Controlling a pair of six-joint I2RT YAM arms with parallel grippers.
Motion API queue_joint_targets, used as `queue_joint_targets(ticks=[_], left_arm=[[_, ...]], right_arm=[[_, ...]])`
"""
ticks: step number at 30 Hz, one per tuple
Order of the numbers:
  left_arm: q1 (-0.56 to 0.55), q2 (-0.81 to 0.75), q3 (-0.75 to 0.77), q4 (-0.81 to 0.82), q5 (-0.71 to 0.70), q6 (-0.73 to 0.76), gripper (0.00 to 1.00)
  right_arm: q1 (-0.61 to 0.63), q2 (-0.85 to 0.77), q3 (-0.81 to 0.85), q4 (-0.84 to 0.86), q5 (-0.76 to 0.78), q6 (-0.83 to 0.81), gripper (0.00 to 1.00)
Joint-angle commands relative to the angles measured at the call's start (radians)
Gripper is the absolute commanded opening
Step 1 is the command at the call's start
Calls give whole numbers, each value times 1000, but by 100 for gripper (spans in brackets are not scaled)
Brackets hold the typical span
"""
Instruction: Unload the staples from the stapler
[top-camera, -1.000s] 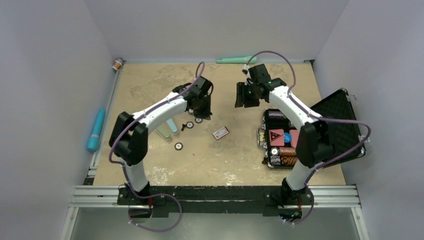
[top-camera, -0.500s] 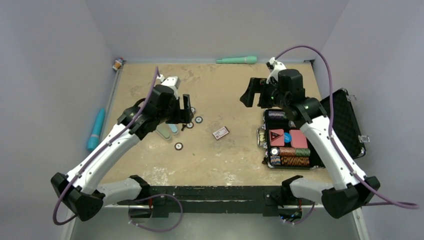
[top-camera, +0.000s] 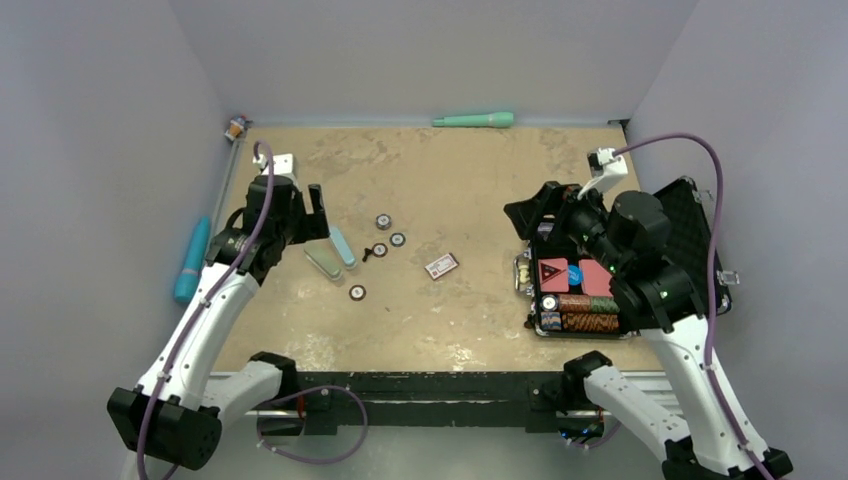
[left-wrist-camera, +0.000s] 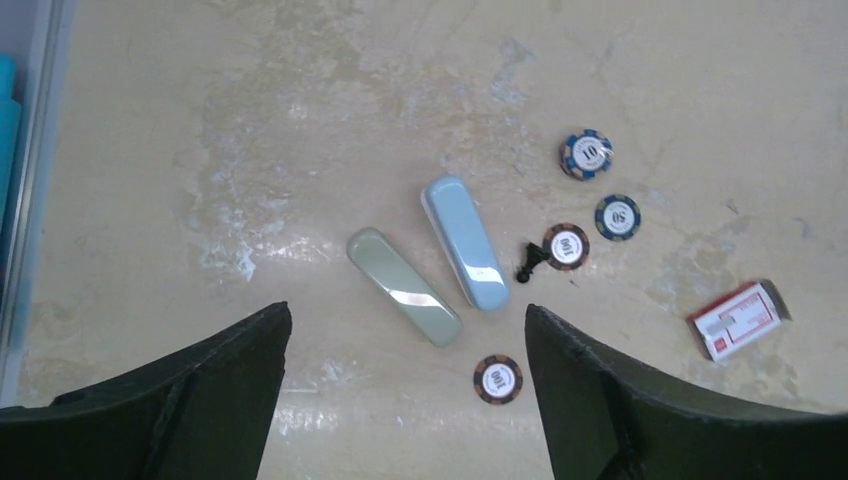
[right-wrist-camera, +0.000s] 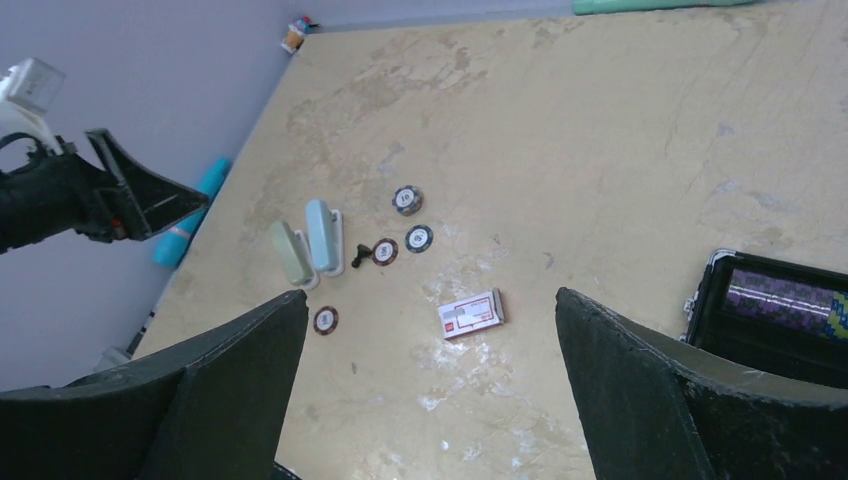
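Two closed staplers lie side by side on the tan table, a grey-green stapler (top-camera: 322, 260) (left-wrist-camera: 404, 286) (right-wrist-camera: 291, 253) and a light blue stapler (top-camera: 342, 246) (left-wrist-camera: 465, 243) (right-wrist-camera: 322, 235). No staples are in view. My left gripper (top-camera: 305, 215) (left-wrist-camera: 405, 312) hangs open above and just left of both staplers, holding nothing. My right gripper (top-camera: 532, 212) (right-wrist-camera: 430, 295) is open and empty too, raised high at the right over the case's back left corner, far from the staplers.
A small red and white box (top-camera: 441, 265) (left-wrist-camera: 738, 319) lies mid-table. Poker chips (left-wrist-camera: 585, 155) (left-wrist-camera: 497, 379) and a small black piece (left-wrist-camera: 527, 262) sit by the staplers. An open chip case (top-camera: 570, 290) stands right. A teal tube (top-camera: 192, 258) lies beside the left edge, a green stick (top-camera: 473, 120) at the back.
Both arms have pulled back from the table's middle toward their own sides and risen. Both grippers have opened; the left was shut a second ago.
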Motion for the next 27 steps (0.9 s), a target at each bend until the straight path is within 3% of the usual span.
queue_joint_targets(ticks=[1, 4, 10, 16, 25, 27], left_arm=[[66, 12, -122, 273, -75, 34, 94], [117, 14, -257, 459, -131, 10, 93], [152, 32, -446, 810, -182, 195, 99], [195, 141, -604, 1181, -86, 229, 100], [199, 294, -663, 1488, 75, 348, 100], [213, 294, -661, 1463, 89, 337, 100]], right_arm=[[-1, -57, -39, 66, -11, 23, 99], [0, -88, -50, 57, -19, 26, 99], [-1, -139, -50, 0, -7, 33, 99], [-1, -218, -51, -21, -6, 27, 99], [-2, -366, -114, -54, 31, 50, 99], [-1, -385, -128, -75, 25, 62, 99]])
